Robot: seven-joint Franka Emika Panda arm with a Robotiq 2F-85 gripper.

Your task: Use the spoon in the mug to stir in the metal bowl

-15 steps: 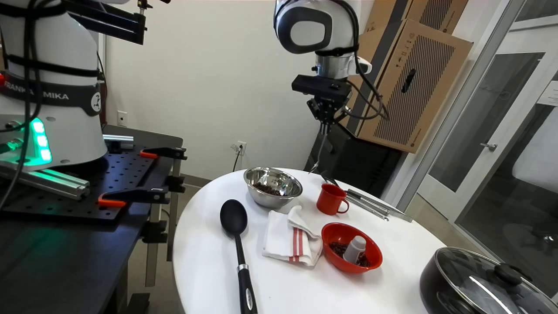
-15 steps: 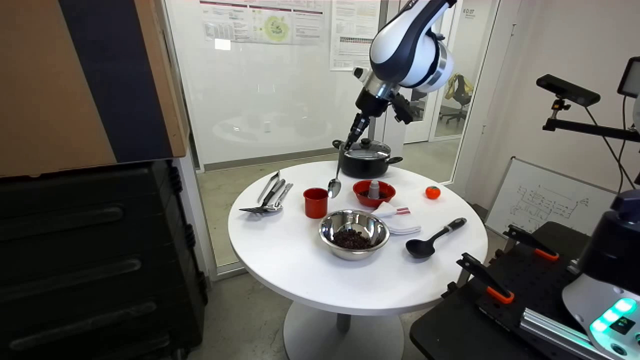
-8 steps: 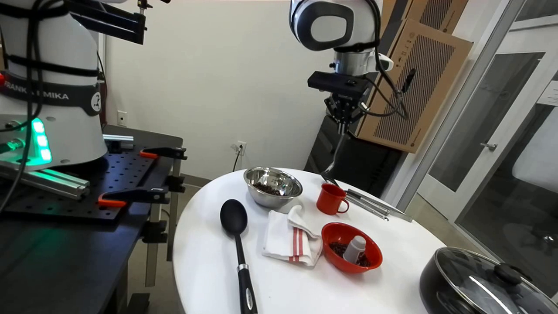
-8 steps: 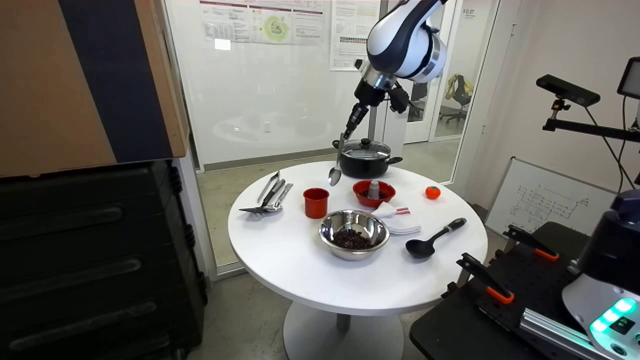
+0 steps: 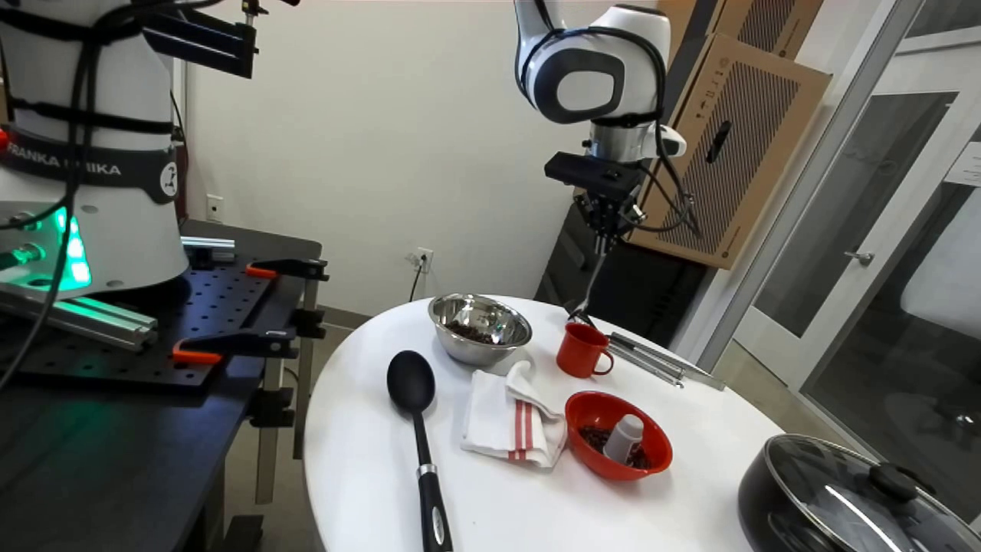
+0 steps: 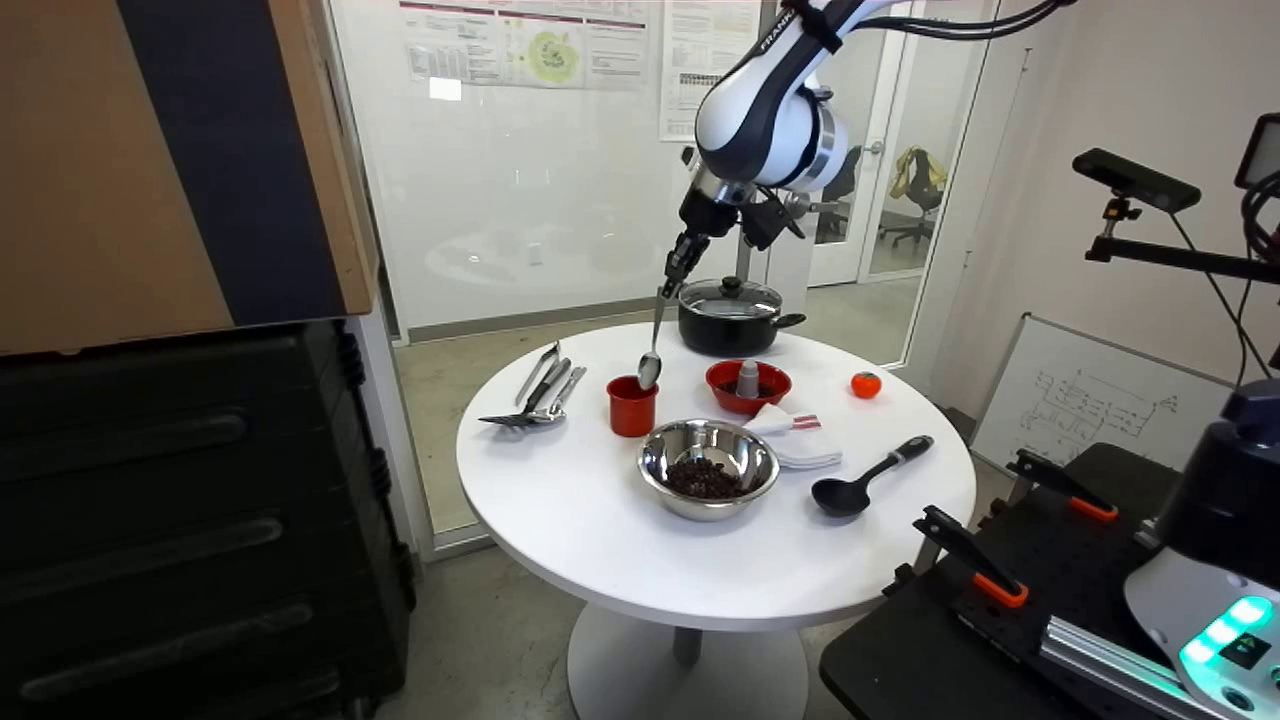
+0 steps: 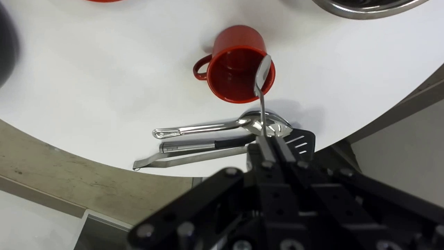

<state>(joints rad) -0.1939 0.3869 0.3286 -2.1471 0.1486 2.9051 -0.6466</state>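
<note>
In the wrist view, the tool (image 7: 271, 139) is pinching the spoon (image 7: 259, 83), whose head is overlapping the opening of the mug (image 7: 230, 69). Both exterior views are showing dark bits (image 6: 703, 478) inside the metal bowl (image 6: 700, 509) near the mug; the wrist view is catching only its edge.

“FRANKA”, probably “EMIKA”, on arm base (image 5: 126, 211)

The arm (image 6: 760, 125) is noted as extended, with the gripper (image 7: 273, 139) pointed steeply downward in both exterior views. In the wrist view, the fingers (image 7: 265, 149) are found clamped close together.
</note>
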